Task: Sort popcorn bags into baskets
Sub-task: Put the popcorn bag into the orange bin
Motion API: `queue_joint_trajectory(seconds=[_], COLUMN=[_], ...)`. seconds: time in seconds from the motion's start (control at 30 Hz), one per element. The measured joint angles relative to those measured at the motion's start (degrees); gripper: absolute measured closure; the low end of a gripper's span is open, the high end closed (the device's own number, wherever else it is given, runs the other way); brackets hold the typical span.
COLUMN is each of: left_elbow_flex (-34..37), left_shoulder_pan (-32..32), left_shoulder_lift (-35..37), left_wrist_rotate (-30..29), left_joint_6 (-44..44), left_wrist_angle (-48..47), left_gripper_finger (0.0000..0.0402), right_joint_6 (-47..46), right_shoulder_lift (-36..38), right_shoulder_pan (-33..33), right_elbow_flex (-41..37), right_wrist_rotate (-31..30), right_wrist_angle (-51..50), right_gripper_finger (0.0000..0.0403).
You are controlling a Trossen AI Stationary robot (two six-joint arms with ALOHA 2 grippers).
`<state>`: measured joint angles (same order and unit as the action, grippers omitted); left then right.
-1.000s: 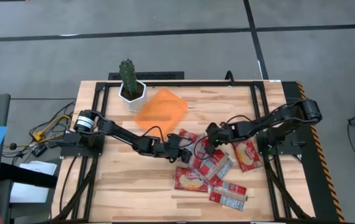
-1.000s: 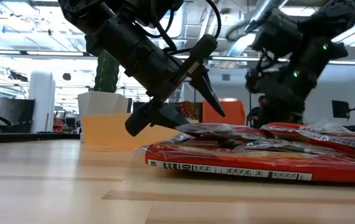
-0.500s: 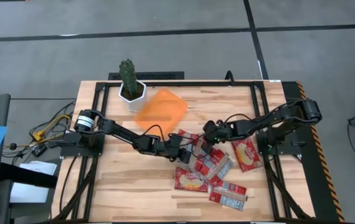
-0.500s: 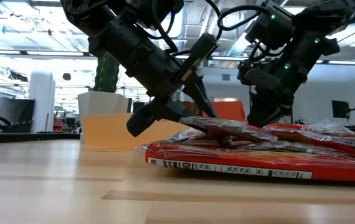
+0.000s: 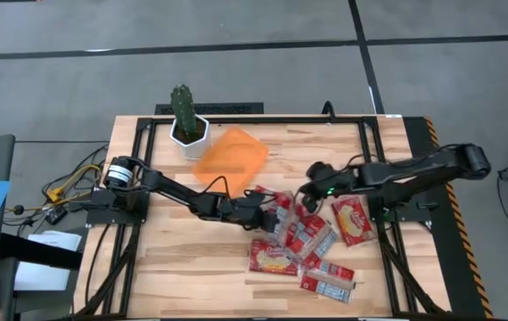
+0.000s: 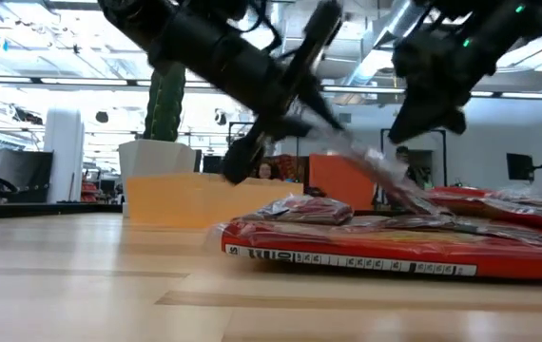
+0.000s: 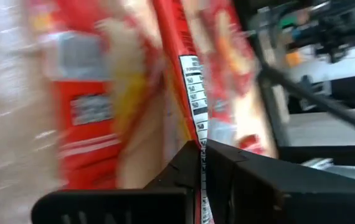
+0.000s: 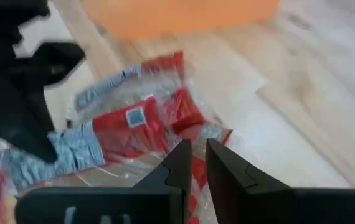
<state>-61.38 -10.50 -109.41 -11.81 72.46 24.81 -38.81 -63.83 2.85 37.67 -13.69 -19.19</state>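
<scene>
Several red-and-silver popcorn bags [image 5: 312, 245] lie in an overlapping pile right of the table's middle. My left gripper [image 5: 267, 207] is at the pile's left end, shut on one bag [image 6: 376, 171] that it has raised at a slant. My right gripper [image 5: 308, 185] hovers above the pile's far side; its fingers [image 8: 177, 165] stand a narrow gap apart with nothing between them. The orange basket [image 5: 230, 156] rests flat on the table, far-left of the pile. My left gripper pinches a thin sealed edge [image 7: 197, 118] of the bag between its two fingers. The fingers come slanting down from the table's left. The held end is raised and the bag slopes down toward the pile [image 6: 409, 199]; blur hides whether its low end rests there.
A white pot with a green cactus [image 5: 187, 125] stands at the far left, next to the basket. More bags lie near the front [image 5: 327, 278] and one to the right [image 5: 354, 221]. Bare wood lies in front of the left arm.
My left gripper has shut on a bag's edge at the left end of the pile and risen, tipping that end of the bag up while its other end stays low. My right gripper has gone up and toward the table's far edge, away from the pile.
</scene>
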Motion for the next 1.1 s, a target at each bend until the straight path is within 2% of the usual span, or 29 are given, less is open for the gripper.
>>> queue_joint_trajectory(seconds=[0.2,0.37,0.5,0.6,0.7,0.8,0.97,1.1], left_elbow_flex=[-2.8,-3.7,-3.7,-3.7,-3.7,-3.7,-3.7,-3.1], left_shoulder_pan=[1.1,2.6,3.7,4.5,5.2,6.5,9.6,11.9], left_shoulder_lift=[1.8,4.3,7.8,11.2,14.3,17.1,18.1,17.3], left_wrist_rotate=[0.5,-3.1,-11.0,-20.1,-31.8,-38.7,-39.4,-39.8], left_joint_6=[-1.4,-1.7,-2.1,-4.0,-4.2,-1.1,12.1,16.0], left_wrist_angle=[-0.1,-0.3,-1.9,-4.3,-9.0,-16.9,-32.4,-35.2], left_gripper_finger=[0.0402,0.0401,0.0401,0.0401,0.0401,0.0401,0.0401,0.0401], right_joint_6=[-1.2,-1.7,-1.7,-1.3,-0.8,1.4,3.1,3.3], right_shoulder_lift=[11.5,17.4,19.5,20.0,19.5,19.1,18.1,17.1], right_shoulder_pan=[0.0,-0.1,-0.4,-0.8,-0.8,-0.8,-0.8,-0.8], right_elbow_flex=[0.0,0.0,0.0,0.0,0.0,0.0,0.0,0.0], right_wrist_rotate=[-5.1,-9.1,-10.5,-10.8,-11.5,-12.0,-12.3,-12.5], right_wrist_angle=[-6.6,-10.8,-12.6,-14.2,-14.6,-14.7,-14.4,-14.7], right_gripper_finger=[0.0332,0.0332,0.0333,0.0333,0.0333,0.0333,0.0333,0.0333])
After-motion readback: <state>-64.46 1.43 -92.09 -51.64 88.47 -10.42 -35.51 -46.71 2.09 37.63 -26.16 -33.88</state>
